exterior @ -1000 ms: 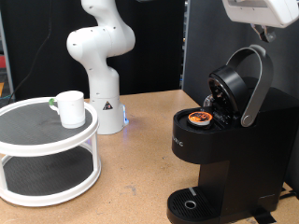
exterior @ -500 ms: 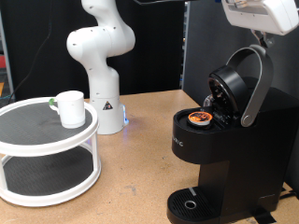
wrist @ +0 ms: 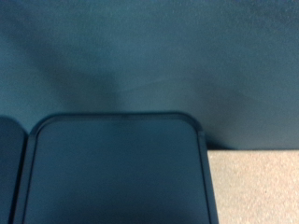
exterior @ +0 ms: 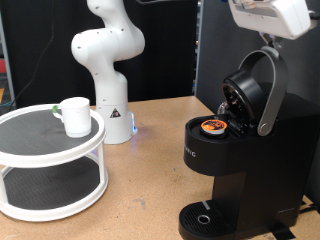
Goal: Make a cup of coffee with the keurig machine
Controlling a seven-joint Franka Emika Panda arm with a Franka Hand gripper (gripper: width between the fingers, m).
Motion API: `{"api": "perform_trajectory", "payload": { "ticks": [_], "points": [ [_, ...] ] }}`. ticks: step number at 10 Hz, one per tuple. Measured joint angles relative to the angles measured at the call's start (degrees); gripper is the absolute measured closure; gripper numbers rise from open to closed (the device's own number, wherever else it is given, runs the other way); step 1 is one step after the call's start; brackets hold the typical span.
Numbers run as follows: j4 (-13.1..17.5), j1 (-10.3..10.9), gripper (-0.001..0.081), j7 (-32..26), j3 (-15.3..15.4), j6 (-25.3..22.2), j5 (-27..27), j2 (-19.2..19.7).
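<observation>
The keurig machine point(exterior: 232, 170) stands at the exterior view's right, black, with its lid point(exterior: 250, 95) tilted open on the silver-grey handle point(exterior: 272, 92). A small orange-topped pod point(exterior: 212, 126) sits in the open chamber. The round drip tray point(exterior: 204, 216) at its foot has nothing on it. The white cup point(exterior: 75, 116) stands on the top tier of a round white shelf point(exterior: 45, 150) at the exterior view's left. My gripper point(exterior: 266, 40) hangs from the white hand at the top right, just above the top of the lid handle. Its fingers are too small to make out.
The white robot base point(exterior: 108, 65) stands behind the shelf on the wooden table point(exterior: 140, 190). A dark panel point(exterior: 205, 50) rises behind the machine. The wrist view shows only a dark wall, a dark rounded box point(wrist: 117, 173) and a strip of beige surface point(wrist: 257, 187).
My hand has moved towards the exterior view's left and slightly down, closer to the top of the lid handle. The lid, pod and cup have not moved.
</observation>
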Motion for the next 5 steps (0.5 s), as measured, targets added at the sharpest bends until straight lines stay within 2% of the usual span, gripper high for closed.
{"api": "perform_trajectory", "payload": {
  "ticks": [5],
  "points": [
    [-0.6,-3.2,0.0799,-1.8,-3.3,-4.3,-6.1,-1.7]
  ]
}}
